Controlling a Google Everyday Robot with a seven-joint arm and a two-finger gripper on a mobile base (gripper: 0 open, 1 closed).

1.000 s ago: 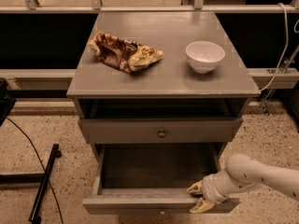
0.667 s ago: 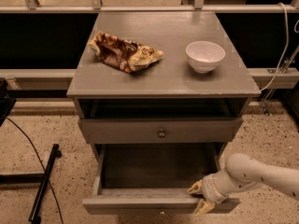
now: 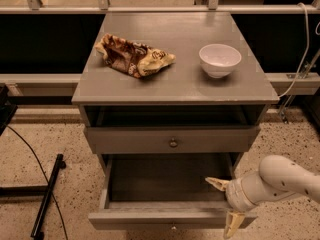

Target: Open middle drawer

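The middle drawer (image 3: 165, 218) is pulled far out at the bottom of the view, and its grey inside is bare. My gripper (image 3: 225, 205) is at the right end of its front panel, on a white arm coming in from the right. It is open, with one tan finger (image 3: 217, 183) inside the drawer and the other (image 3: 232, 226) outside the front panel. The panel lies between them without being pinched. The drawer's knob is at the frame's lower edge and hardly shows.
The slimmer drawer above (image 3: 173, 143) has a round knob and stands slightly out. On the cabinet top (image 3: 175, 39) lie a crumpled brown snack bag (image 3: 134, 55) and a white bowl (image 3: 219, 59). A black stand and cable (image 3: 46, 196) lie on the floor at left.
The gripper has shifted a little to the right and its fingers stand wider apart. The drawer has stayed pulled out.
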